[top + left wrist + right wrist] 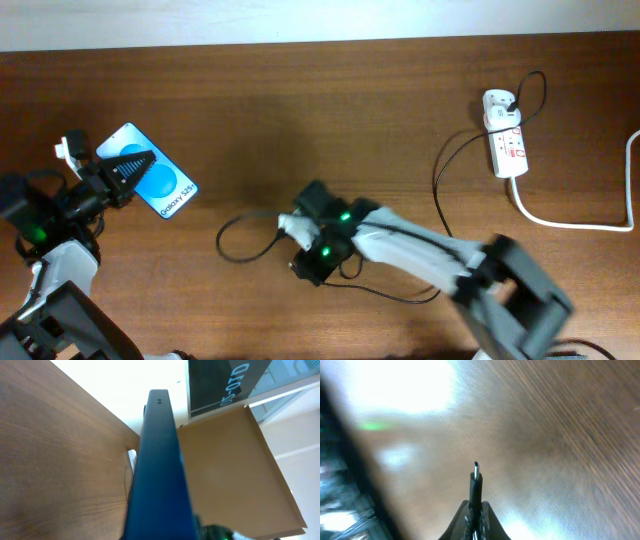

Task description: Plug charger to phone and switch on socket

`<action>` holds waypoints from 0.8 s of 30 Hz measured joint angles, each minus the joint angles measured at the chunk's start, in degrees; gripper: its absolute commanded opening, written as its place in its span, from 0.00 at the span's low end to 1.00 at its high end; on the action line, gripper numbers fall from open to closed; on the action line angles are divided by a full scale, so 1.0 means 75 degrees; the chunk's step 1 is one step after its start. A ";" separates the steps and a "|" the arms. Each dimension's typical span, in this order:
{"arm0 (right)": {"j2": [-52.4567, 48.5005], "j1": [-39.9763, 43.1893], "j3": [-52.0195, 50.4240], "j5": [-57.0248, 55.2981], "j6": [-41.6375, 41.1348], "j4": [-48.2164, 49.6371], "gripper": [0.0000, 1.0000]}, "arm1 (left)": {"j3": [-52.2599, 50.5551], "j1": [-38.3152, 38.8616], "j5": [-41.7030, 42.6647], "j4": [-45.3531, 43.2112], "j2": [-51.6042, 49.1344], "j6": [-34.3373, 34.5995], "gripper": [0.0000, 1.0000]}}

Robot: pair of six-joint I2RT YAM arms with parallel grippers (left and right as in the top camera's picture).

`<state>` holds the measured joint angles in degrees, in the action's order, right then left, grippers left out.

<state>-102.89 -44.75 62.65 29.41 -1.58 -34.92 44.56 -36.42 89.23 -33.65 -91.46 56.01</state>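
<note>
Count of task items: one phone [150, 172], one charger [236, 243] and one socket [508, 145], all showing on the one wooden table [300, 110]. You are working with two grippers, and both are occupied.

Your left gripper [135, 165] is clamping shut on the phone, at the opposite end of the table from the socket. The overhead view is showing its black fingers lying across the blue screen. In the left wrist view the phone [159, 470] is running edge-on up the middle of the picture, with two small holes showing near its top end.

Your right gripper [296, 226] is pinching the charger just behind its plug, roughly midway between the socket and the phone. In the right wrist view the closed fingers [466, 522] are gripping the black plug body, and the one metal tip [476, 466] is sticking out ahead of them above the wood, touching nothing.

From that grip the thin black cable is running off toward the socket's side, then trailing back to the one white adapter [497, 102] sitting in the socket's far end. One thick white cord [580, 222] is leaving the socket's near end.
</note>
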 measured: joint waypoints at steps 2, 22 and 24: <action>0.1043 0.0455 0.0006 0.1099 -0.0017 -0.0367 0.05 | 0.0000 0.0105 -0.0003 -0.0003 0.0000 0.0000 0.00; 0.2136 0.1049 -0.1055 0.4829 -0.3946 0.4540 0.05 | -0.0006 0.2629 0.0020 -0.0481 0.0000 0.0574 0.00; 0.1699 0.1011 -0.1078 0.4771 -0.4578 0.5246 0.05 | -0.0006 0.2629 0.0015 -0.0866 0.0000 0.0752 0.00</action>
<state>-90.15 -37.17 54.57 65.19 -35.92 4.43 44.51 -16.71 89.34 -40.14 -91.46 61.65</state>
